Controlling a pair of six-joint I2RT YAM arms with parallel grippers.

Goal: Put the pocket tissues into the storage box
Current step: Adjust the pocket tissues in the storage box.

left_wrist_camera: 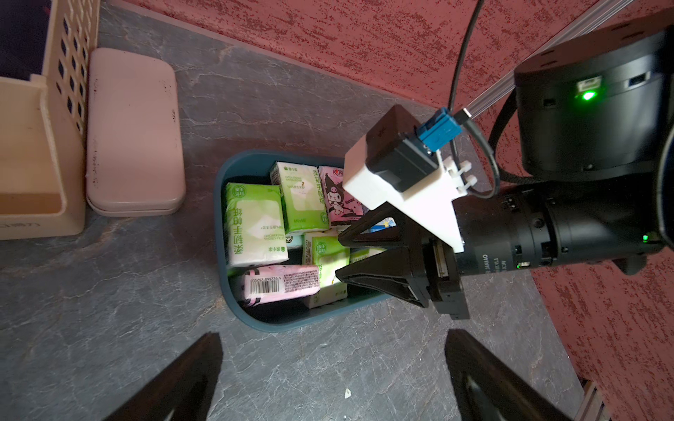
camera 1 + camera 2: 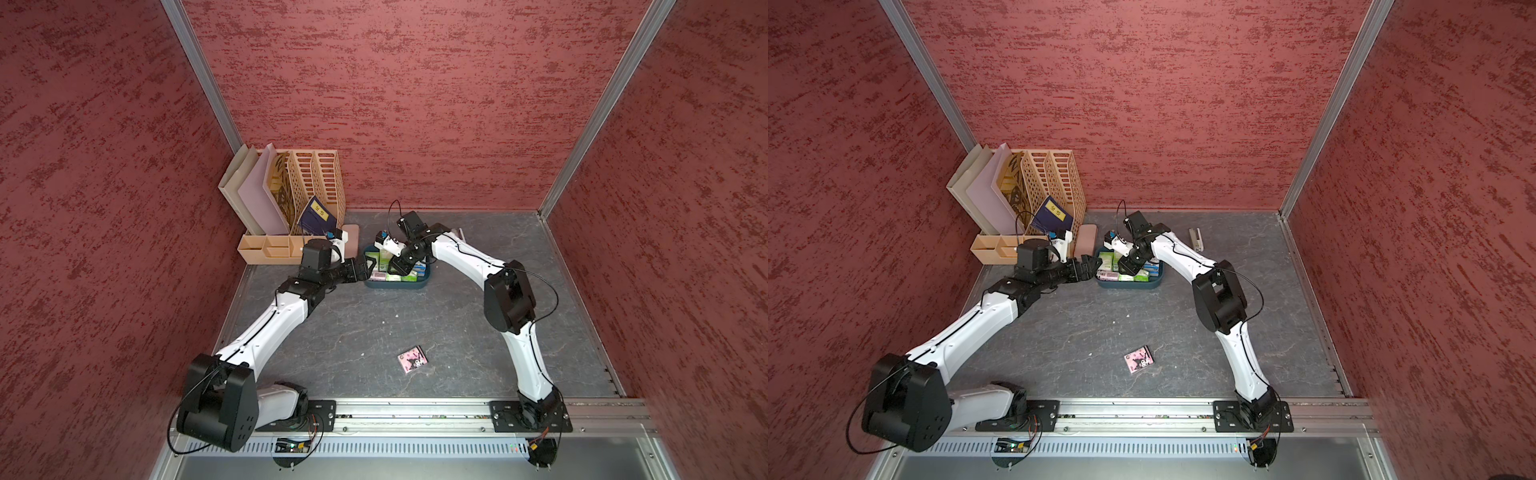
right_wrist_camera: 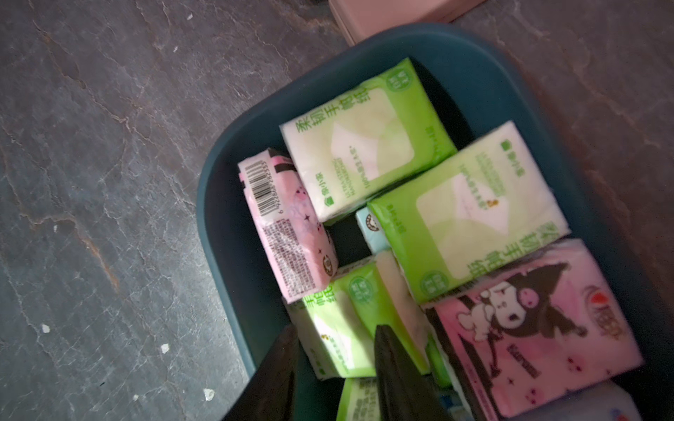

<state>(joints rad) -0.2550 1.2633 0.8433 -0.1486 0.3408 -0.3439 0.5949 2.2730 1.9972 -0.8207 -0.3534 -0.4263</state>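
The dark teal storage box (image 2: 397, 286) (image 2: 1129, 286) (image 1: 220, 218) (image 3: 219, 164) sits at the back of the table, holding several green, pink and light blue pocket tissues (image 1: 255, 226) (image 3: 364, 142). My right gripper (image 3: 333, 328) (image 1: 337, 257) (image 2: 392, 266) reaches down into the box, its jaws part open over a tilted green packet (image 3: 335, 328) (image 1: 328, 255). My left gripper (image 1: 332, 335) (image 2: 368, 268) (image 2: 1094, 266) hovers open and empty just left of the box. One pink packet (image 2: 411, 360) (image 2: 1139, 360) lies alone on the table near the front.
A tall beige slotted file organiser (image 2: 307, 187) with a low beige tray (image 2: 270, 249) stands at the back left. A slim pink case (image 1: 135, 135) (image 2: 351, 241) lies between it and the box. A small beige stapler-like object (image 2: 1196, 239) rests at the back right.
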